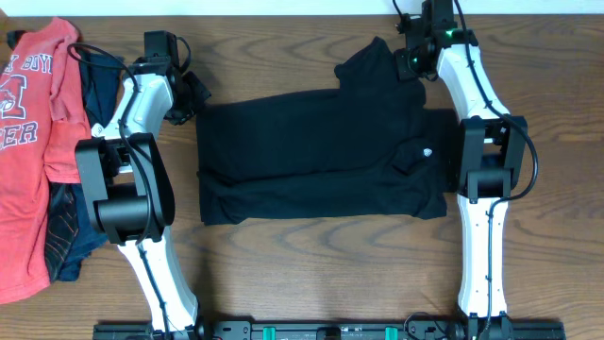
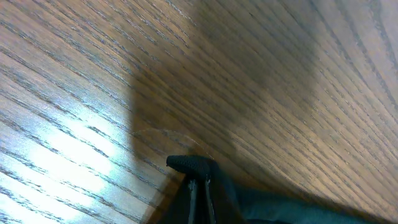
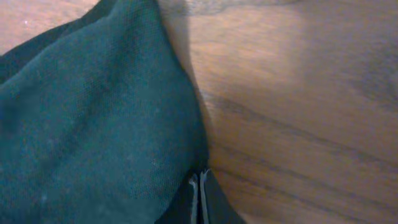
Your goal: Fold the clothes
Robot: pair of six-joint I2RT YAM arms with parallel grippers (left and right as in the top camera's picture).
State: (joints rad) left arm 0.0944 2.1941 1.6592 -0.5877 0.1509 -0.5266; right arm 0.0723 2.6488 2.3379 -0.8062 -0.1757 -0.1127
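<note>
At table [image 1: 311, 283] centre, black shirt [image 1: 311, 156] half-folded, small white logo showing.

We read the black shirt [image 1: 311, 151] as matt, fine-knit cloth; table [image 1: 283, 38] is wood grain, semi-gloss with glare; orange-red T-shirt [image 1: 24, 189] at 9 o'clock, matt cloth too.

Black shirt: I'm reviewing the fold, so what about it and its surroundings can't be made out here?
- Overhead: the jaws of the right gripper are hidden by its own wrist at the black shirt's sleeve.
- Overhead: the white logo is too small to read.
- Left wrist: the shirt is cut off by the bottom edge.
- Overhead: the navy garment lies mostly under the orange-red T-shirt and left arm.
</note>
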